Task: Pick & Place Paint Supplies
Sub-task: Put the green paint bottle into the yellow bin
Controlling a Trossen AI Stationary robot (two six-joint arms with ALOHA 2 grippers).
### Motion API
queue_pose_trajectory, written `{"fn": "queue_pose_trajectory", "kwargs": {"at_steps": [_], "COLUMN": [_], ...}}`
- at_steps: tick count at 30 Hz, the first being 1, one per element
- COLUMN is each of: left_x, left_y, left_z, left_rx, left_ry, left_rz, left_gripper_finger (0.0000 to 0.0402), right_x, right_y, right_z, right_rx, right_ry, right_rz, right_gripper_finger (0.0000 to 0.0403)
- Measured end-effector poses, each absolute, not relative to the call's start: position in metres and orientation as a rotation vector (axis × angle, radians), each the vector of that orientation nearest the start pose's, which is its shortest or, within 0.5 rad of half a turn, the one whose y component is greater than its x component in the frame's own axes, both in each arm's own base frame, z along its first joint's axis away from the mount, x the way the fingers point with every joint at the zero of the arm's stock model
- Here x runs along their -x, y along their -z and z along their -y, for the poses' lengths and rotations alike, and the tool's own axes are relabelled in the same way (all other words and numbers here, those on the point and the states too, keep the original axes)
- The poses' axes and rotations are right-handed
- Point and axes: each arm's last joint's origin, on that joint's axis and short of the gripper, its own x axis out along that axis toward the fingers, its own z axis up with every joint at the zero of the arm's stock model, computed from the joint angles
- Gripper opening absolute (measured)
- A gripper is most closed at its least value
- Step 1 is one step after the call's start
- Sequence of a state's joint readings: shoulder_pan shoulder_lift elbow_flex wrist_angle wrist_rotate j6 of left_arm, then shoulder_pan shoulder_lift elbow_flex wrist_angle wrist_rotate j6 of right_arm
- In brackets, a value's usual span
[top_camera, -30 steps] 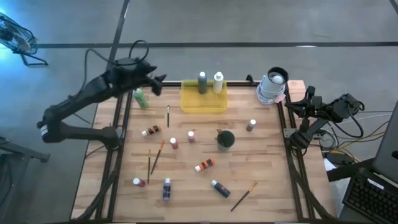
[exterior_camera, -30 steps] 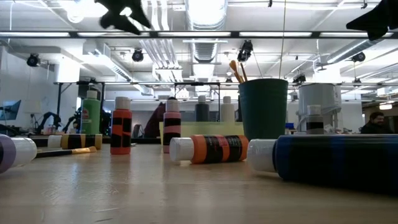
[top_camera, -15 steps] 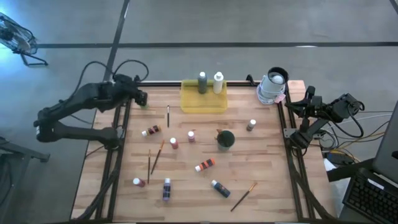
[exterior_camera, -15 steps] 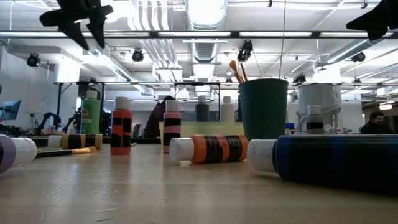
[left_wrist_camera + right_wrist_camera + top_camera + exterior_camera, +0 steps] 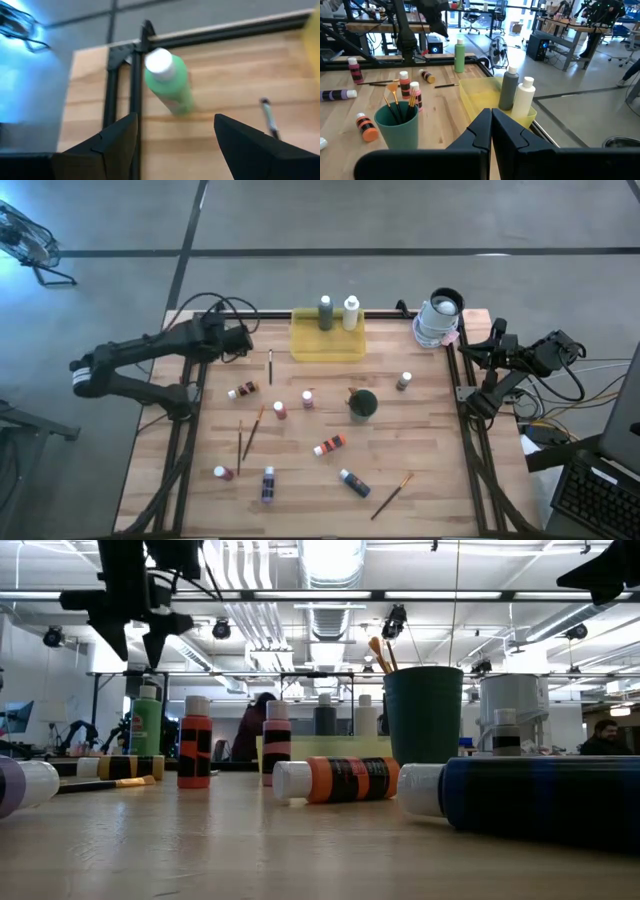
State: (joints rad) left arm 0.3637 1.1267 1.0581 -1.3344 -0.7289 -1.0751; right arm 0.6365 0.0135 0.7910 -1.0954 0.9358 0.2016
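A green paint bottle (image 5: 170, 82) with a white cap stands upright on its base near the table's far left corner. My left gripper (image 5: 175, 120) hangs open above it (image 5: 140, 652), tipped downward, with a finger on either side and clear of the bottle. In the high view the gripper (image 5: 243, 341) hides the bottle. A grey bottle (image 5: 326, 312) and a white bottle (image 5: 351, 312) stand in the yellow tray (image 5: 310, 345). More bottles and brushes (image 5: 252, 430) lie scattered on the wood. My right gripper (image 5: 491, 122) waits shut at the right edge.
A dark green cup (image 5: 363, 404) holding brushes stands mid-table. A white container (image 5: 438, 320) sits at the far right corner. Black frame rails (image 5: 195, 380) run along the table's left and right sides. An orange bottle (image 5: 335, 780) and a dark blue one (image 5: 540, 795) lie near the front.
My left gripper has come down from high over the far left corner and tipped its fingers downward, ending just above the green bottle. It stays open. The bottle has kept its place.
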Motion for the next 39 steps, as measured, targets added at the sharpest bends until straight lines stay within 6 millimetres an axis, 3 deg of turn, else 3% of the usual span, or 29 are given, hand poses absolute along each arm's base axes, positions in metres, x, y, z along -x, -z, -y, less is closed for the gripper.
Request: {"fn": "queue_pose_trajectory", "kwargs": {"at_steps": [6, 11, 21, 27, 31, 39], "left_x": [-0.151, -0.145, -0.117, -0.097, -0.097, -0.116], "left_y": [-0.274, -0.26, -0.268, -0.27, -0.252, -0.207], "left_z": [-0.08, -0.067, -0.028, -0.027, -0.028, -0.033], "left_rx": [0.401, 0.408, 0.439, 0.399, 0.362, 0.221], "left_ry": [-1.592, -1.465, -1.071, -1.1, -1.132, -1.18], "left_rz": [-0.775, -0.773, -0.687, -0.518, -0.45, -0.29], "left_gripper_finger": [0.0268, 0.0268, 0.0266, 0.0266, 0.0266, 0.0266], "right_x": [0.011, 0.011, 0.011, 0.011, 0.011, 0.011], "right_y": [-0.295, -0.295, -0.295, -0.295, -0.295, -0.295], "right_z": [0.037, 0.037, 0.037, 0.037, 0.037, 0.037], "right_rx": [0.026, 0.026, 0.026, 0.027, 0.027, 0.027], "right_ry": [0.317, 0.318, 0.318, 0.318, 0.318, 0.318], "right_rz": [-0.194, -0.194, -0.194, -0.194, -0.194, -0.194], "right_gripper_finger": [0.0008, 0.0008, 0.0008, 0.0008, 0.0008, 0.0008]}}
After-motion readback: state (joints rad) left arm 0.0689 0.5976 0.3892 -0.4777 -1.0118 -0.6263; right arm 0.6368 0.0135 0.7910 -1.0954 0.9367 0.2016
